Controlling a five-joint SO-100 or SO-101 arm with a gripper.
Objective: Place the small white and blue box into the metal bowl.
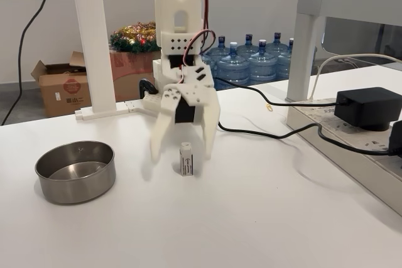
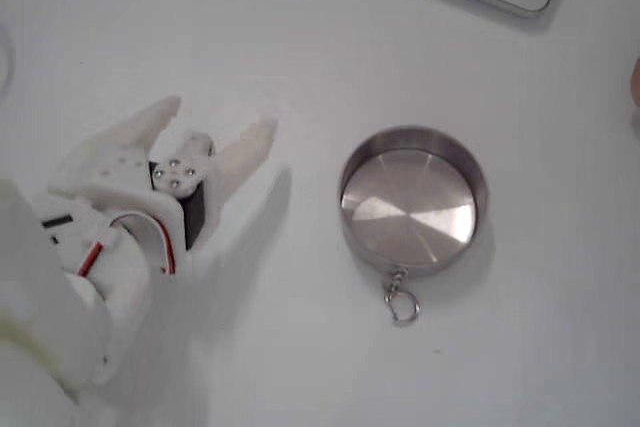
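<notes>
Pincer [image 1: 183,150] spread wide, straddling the upright small white and blue box [image 1: 186,158], arm steeply tilted, metal bowl [image 1: 75,171] at nine o'clock.

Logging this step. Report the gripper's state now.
Gripper: open, holding nothing, fingers either side of the upright small white and blue box.

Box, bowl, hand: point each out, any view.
box [image 1: 186,159]: a fixed view, on its front face, standing upright on the table.
bowl [image 2: 410,209]: a fixed view from above, on its bare inner floor.
hand [image 1: 183,150]: a fixed view, midway between the open fingertips, which straddle the box.
</notes>
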